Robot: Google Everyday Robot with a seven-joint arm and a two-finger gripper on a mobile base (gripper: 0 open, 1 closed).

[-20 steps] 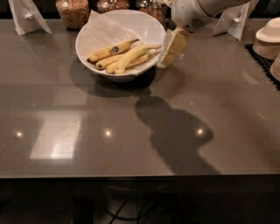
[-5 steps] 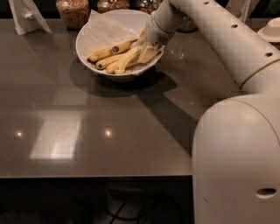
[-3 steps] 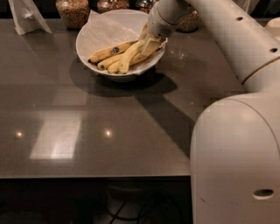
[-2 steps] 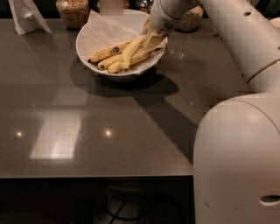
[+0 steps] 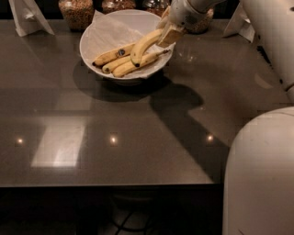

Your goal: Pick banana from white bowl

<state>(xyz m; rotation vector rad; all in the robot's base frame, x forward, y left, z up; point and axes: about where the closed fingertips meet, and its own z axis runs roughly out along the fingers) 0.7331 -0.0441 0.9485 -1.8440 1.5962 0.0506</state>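
Observation:
The white bowl stands at the back of the dark table, lined with white paper. My gripper is over the bowl's right rim, shut on the upper end of the pale greenish-yellow banana. That banana hangs tilted, its dark tip low over the others. A deeper-yellow banana with a blue sticker and two shorter golden ones lie in the bowl.
Glass jars of grains stand behind the bowl. White folded cards stand at the back left and back right. My white arm and base fill the right side. The table's front edge runs low across the view.
My gripper has closed on the pale banana and raised its right end up out of the bunch; the other bananas stay in the bowl.

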